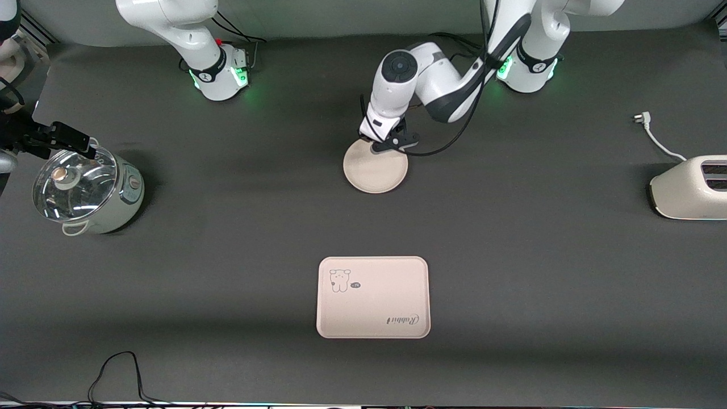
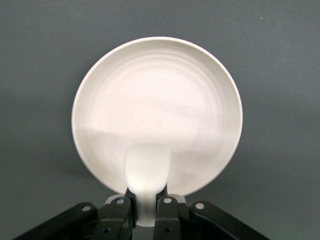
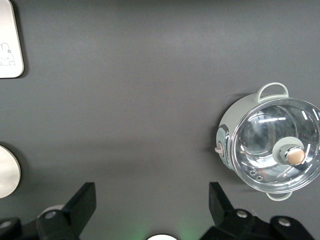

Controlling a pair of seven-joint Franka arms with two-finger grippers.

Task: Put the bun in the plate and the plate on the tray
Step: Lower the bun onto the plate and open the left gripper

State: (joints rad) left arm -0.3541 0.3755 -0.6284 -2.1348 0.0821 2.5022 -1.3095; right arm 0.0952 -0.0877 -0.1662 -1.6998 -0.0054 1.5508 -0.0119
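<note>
From the front, the left gripper (image 1: 390, 145) is hanging over the plate's (image 1: 375, 170) rim, while the tray (image 1: 373, 297) is lying nearer the camera, well apart. In the left wrist view, its fingers (image 2: 121, 209) are clamping the bun (image 2: 146, 175) above the plate (image 2: 157, 100). In the right wrist view, the right gripper (image 3: 152, 205) is waiting spread wide near a glass-lidded pot (image 3: 267, 141)
</note>
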